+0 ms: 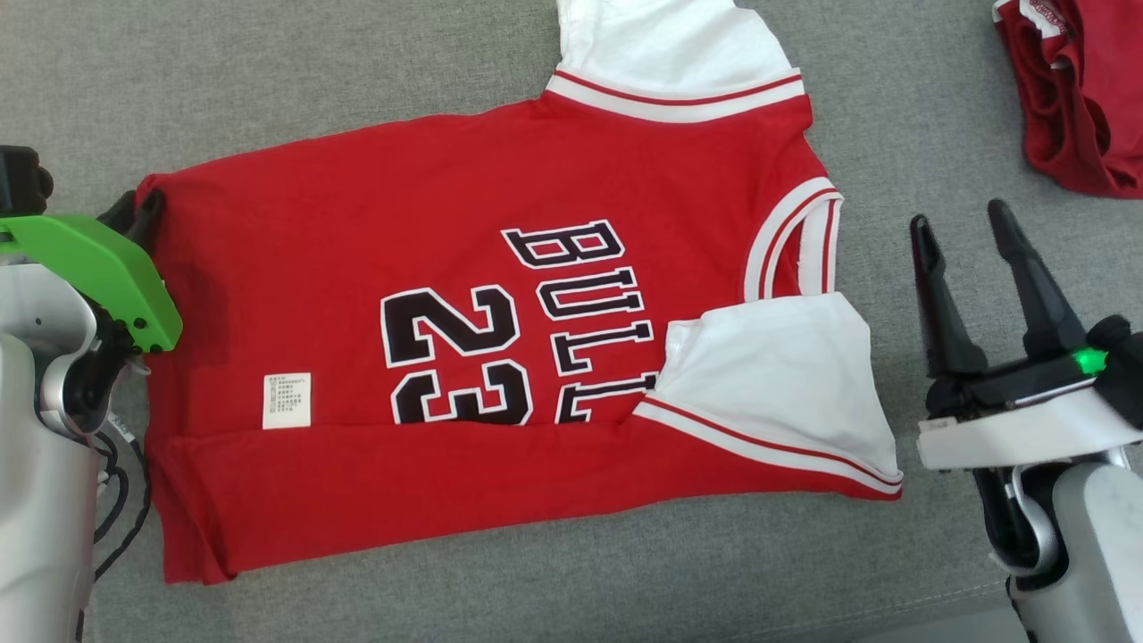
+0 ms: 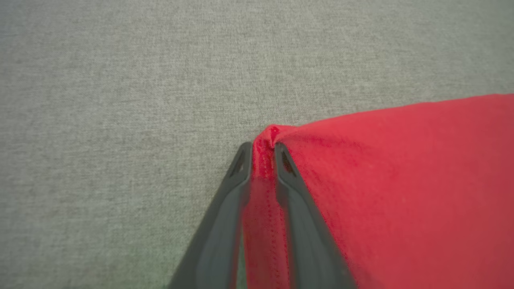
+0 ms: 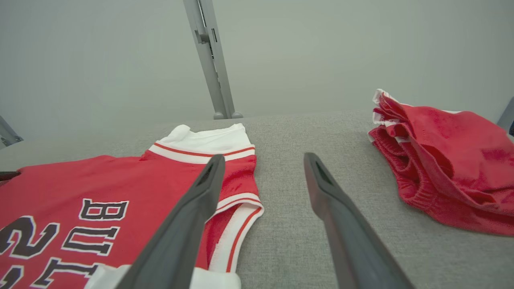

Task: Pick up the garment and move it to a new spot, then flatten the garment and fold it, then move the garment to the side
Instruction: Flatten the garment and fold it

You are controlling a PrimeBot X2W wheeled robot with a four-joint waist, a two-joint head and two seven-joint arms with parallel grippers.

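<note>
Likely a bare indoor test room or lab rather than a furnished home; the work surface (image 1: 357, 71) is a wide, flat spread of grey woven upholstery cloth, reaching across the whole head view; beyond its far edge rises a plain pale grey-green wall (image 3: 100, 60), evenly and softly lit; a grey metal post (image 3: 209, 52) with a small bracket stands at that far edge on round feet (image 3: 227, 115); a slanted grey strut (image 3: 7, 134) shows at the far left; a red jersey (image 1: 357, 268) lies spread out at the middle; a heap of red clothing (image 1: 1085, 107) lies at the far right, well apart from it.
</note>
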